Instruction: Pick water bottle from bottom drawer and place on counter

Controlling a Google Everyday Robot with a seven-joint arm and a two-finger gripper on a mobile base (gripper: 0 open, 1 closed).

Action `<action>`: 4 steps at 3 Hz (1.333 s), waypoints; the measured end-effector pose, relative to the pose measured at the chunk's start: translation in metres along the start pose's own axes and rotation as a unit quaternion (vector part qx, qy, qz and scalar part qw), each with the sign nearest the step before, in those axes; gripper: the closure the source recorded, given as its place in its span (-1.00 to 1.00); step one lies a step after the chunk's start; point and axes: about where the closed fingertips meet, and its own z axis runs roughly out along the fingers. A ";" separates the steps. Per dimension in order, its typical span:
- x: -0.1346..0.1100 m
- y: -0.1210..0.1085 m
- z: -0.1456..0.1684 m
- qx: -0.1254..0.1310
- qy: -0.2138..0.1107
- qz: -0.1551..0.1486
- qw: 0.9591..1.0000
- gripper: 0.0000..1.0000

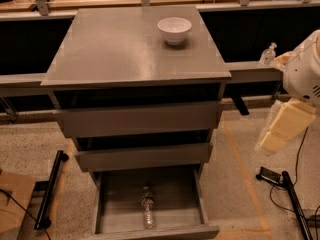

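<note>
Camera view: looking down on a grey cabinet that fills the middle of the frame.
Bottle [147, 212]: lying on its side in the drawer [175, 191], bottom centre, running front to back. I can't make out which end has the cap.
Drawer: lowest of three and pulled out, while the two above look pushed in.
Hand [282, 129]: at the right edge, mid-height, over the floor and well apart from the cabinet. It's open.
Handling: I'd guess it's light, with thin crinkly plastic that caves in if squeezed hard. It's round, so it may roll. I'd grab across the ribbed middle from above, gently.
Edges: there's bare tray floor on both sides of the bottle, so room to come down beside it. The middle drawer front hangs over the back of the tray, so I'd lift up and forward.
Worktop [120, 49]: the bowl [174, 30] sits toward its upper right, and the left and front parts look like the spot for the bottle.
Floor: a black bar [50, 191] at lower left and cables at lower right, both worth steering around.
</note>
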 end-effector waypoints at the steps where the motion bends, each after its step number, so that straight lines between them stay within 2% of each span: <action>1: -0.003 0.010 0.008 -0.010 0.008 -0.011 1.000 -1.00; 2: -0.005 0.040 0.057 -0.060 -0.016 0.031 0.998 -1.00; 3: -0.030 0.093 0.130 -0.128 -0.068 0.085 0.986 -1.00; 4: -0.052 0.145 0.200 -0.219 -0.087 0.144 0.961 -1.00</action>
